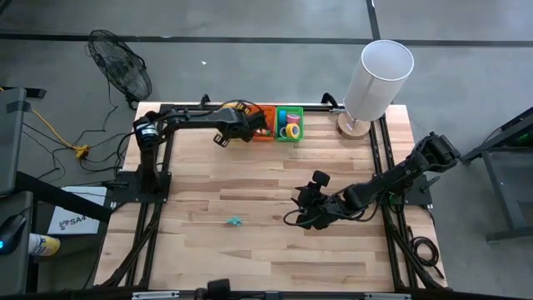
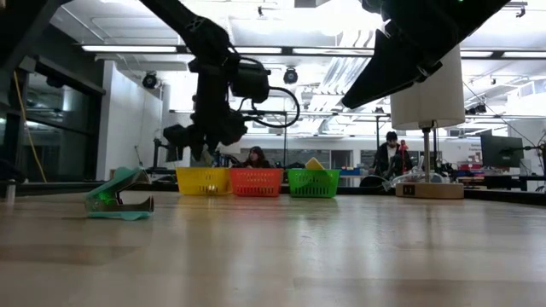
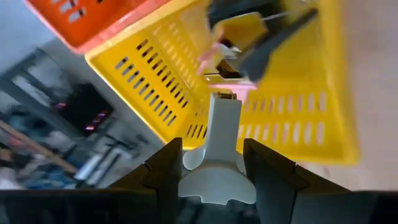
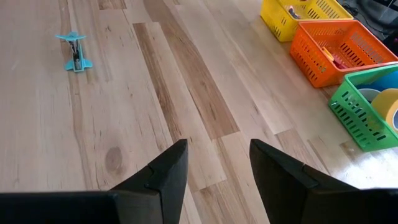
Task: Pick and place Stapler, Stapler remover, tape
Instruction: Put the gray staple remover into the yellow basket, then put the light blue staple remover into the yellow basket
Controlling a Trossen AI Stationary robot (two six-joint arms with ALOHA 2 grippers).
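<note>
Wooden table (image 1: 250,250), seen from above, with my two arms reaching over it. A white cylindrical lamp (image 1: 376,79) stands at the far right corner. Three baskets sit side by side along the far edge: yellow basket (image 2: 203,181), orange basket (image 2: 257,182), green basket (image 2: 313,182). My left gripper (image 3: 211,163) hangs over the yellow basket, its fingers closed on a pale grey stapler (image 3: 219,155) that points down into it. My right gripper (image 4: 217,163) hovers above the table's middle, fingers parted and holding nothing. The tape (image 1: 290,123) rolls lie in the green basket; yellow and blue ones show. The teal stapler remover (image 1: 235,221) rests alone on the bare wood, well apart from both grippers.
</note>
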